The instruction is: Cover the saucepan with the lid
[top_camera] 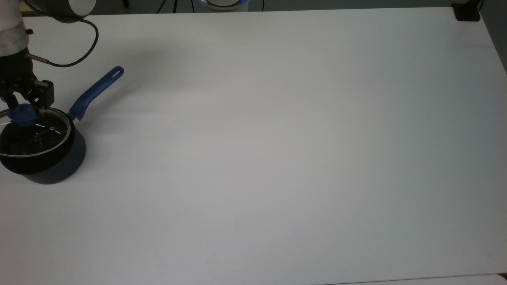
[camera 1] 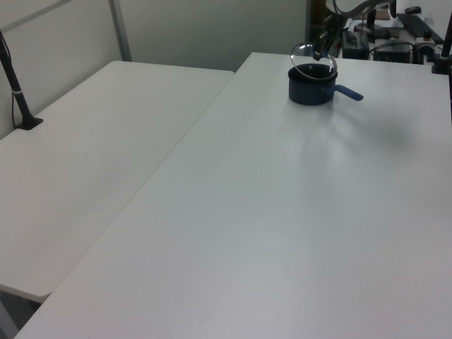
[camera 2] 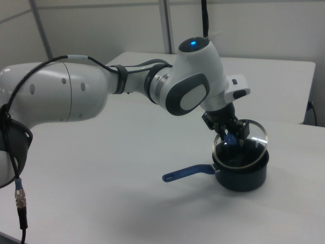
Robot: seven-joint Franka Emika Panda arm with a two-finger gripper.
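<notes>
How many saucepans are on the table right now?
1. The saucepan stands at the top view's left edge, with the lid tilted over it, its knob in the gripper.

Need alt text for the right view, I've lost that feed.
The white arm reaches in from the right view's left, its gripper shut on the blue knob of the lid, holding the glass disc tilted over the open saucepan. The saucepan stands on the white table, its blue handle pointing toward the right view's left.
</notes>
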